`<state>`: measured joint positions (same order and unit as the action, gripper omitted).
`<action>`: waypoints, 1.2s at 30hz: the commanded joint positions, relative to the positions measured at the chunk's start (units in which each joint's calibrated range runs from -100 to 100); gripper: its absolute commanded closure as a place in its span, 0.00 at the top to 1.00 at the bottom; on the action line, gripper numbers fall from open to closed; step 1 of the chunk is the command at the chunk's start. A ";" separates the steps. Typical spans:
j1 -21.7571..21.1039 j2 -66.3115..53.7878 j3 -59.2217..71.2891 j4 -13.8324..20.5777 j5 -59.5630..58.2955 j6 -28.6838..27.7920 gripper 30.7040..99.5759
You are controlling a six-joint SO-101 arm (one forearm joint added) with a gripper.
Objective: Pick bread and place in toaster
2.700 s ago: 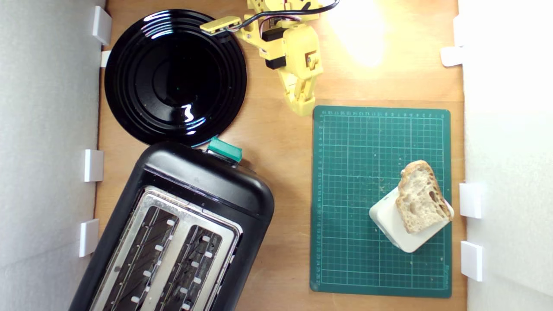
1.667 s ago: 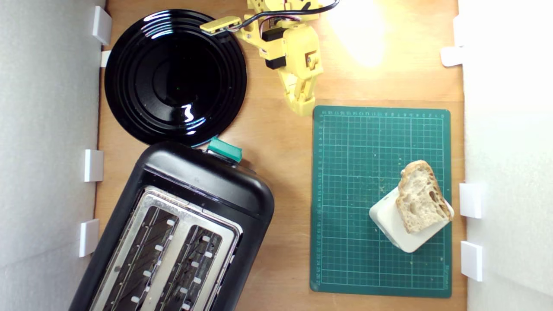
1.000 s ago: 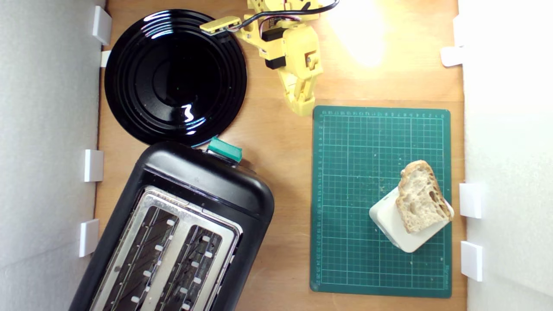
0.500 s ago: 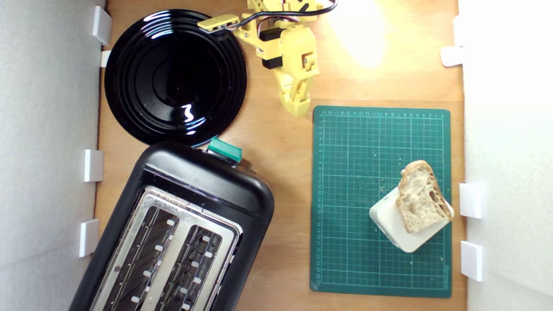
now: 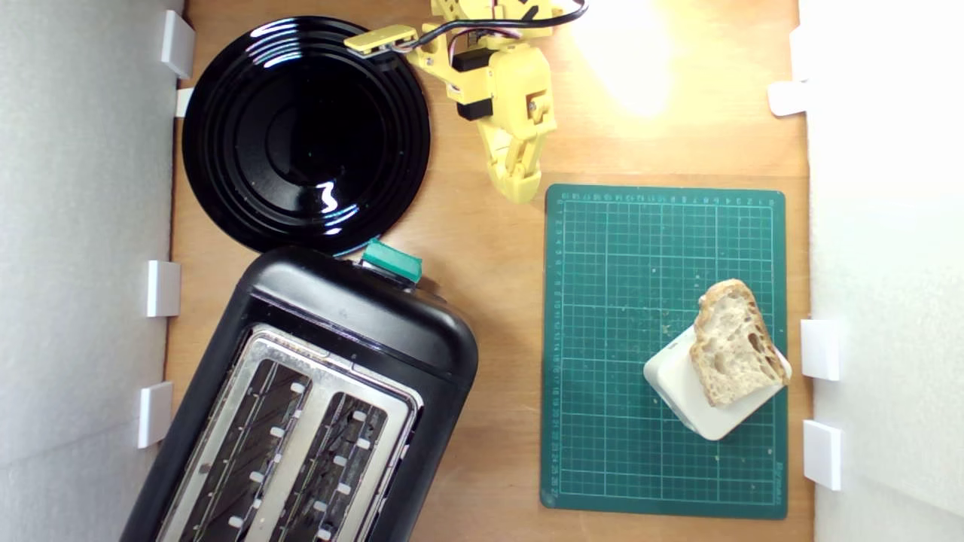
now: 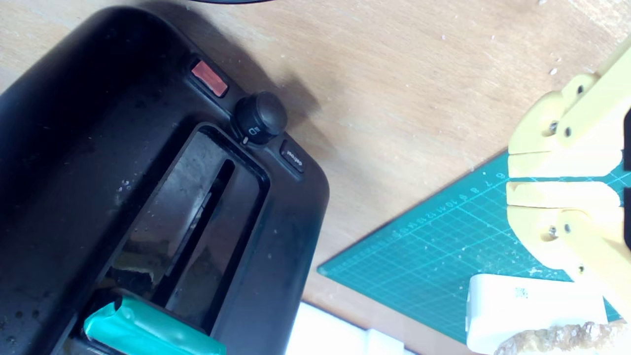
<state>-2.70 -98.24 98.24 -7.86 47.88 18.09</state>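
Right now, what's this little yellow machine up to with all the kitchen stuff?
A small yellow robot arm is set to move bread into the black toaster. It holds nothing: its gripper, fingers together, hangs near the green mat's corner. The slice lies on a cream block; both slots look empty.

bread [image 5: 732, 354] sits on cream block [image 5: 689, 395] on green mat [image 5: 617, 301]; claw [image 5: 518, 188] w/ tips together nr mat's corner, well apart from toaster [image 5: 316, 391].
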 commanded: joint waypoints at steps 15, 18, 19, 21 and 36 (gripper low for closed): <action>-5.04 0.15 -0.79 1.06 -0.53 0.20 0.34; -6.32 1.73 -1.97 1.24 -1.04 -0.17 0.34; -6.97 3.48 -2.60 1.34 -2.32 -0.17 0.35; -7.13 7.30 -4.24 0.79 -5.05 -0.22 0.35; -8.34 42.75 -14.31 -6.01 -38.33 -0.01 0.47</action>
<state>-9.93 -61.02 87.79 -12.04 18.81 18.09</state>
